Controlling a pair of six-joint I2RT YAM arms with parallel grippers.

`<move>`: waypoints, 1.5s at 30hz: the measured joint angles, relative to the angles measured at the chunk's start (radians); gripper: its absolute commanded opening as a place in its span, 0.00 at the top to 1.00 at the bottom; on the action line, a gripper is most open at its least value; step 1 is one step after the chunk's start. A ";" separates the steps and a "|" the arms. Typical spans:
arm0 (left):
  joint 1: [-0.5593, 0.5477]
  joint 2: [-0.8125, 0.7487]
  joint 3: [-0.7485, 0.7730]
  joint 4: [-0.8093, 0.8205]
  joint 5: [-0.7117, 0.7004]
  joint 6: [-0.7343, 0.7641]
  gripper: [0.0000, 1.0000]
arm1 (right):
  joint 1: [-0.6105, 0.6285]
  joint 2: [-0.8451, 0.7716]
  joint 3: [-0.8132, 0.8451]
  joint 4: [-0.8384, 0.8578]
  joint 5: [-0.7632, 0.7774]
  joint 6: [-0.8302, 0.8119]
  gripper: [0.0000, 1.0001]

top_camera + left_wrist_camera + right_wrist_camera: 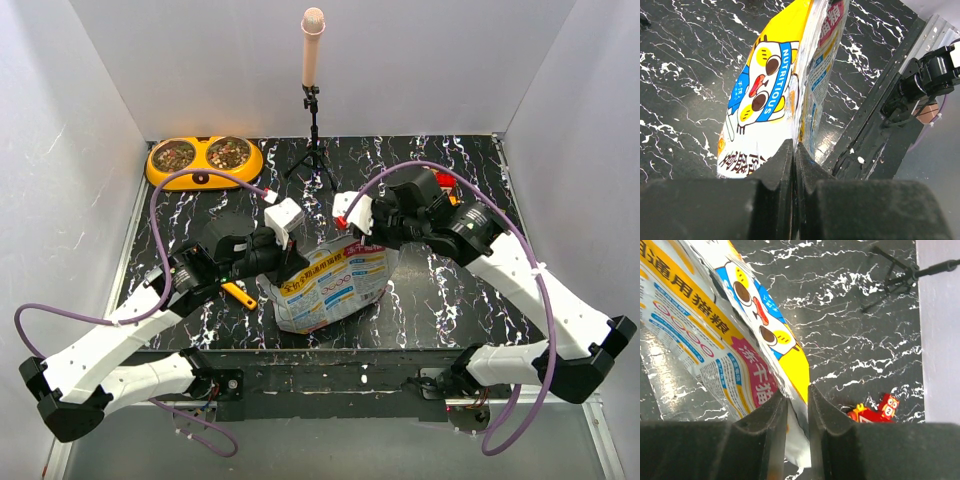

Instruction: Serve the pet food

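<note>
Two robot arms reach in from the near edge of a black marbled table (pixel 440 300) and meet at the middle. Between them is a crinkly printed bag (pixel 330 285).

The left arm (pixel 150 310) stretches low from the near left corner, bends at the elbow, and points its wrist right. The left fingers (pixel 775 170) are pressed together, clamped on the bag's edge.

The right arm (pixel 520 275) rises from the near right corner and angles in to the left. The right fingers (pixel 772 415) stand slightly apart, with the thin bag edge lying in the narrow gap.

The pet food (pixel 228 152) is brown kibble filling both cups of an orange double bowl (pixel 205 178) at the far left corner, well apart from the bag.

A yellow scoop (pixel 238 293) lies under the left wrist. A small red toy (pixel 875 410) sits on the table near the right fingers.
</note>
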 measured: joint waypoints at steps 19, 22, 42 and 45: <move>0.000 -0.067 0.044 -0.164 -0.102 -0.029 0.80 | -0.005 -0.073 -0.071 0.027 0.077 0.001 0.99; 0.000 -0.086 0.044 -0.190 -0.115 -0.029 1.00 | -0.005 -0.080 -0.078 0.029 0.077 -0.001 0.99; 0.000 -0.080 0.060 -0.217 -0.098 0.010 1.00 | 0.250 0.117 0.050 0.150 0.013 0.006 0.31; 0.006 -0.085 0.060 -0.220 -0.104 -0.006 1.00 | 0.278 0.144 0.056 0.157 0.016 -0.020 0.34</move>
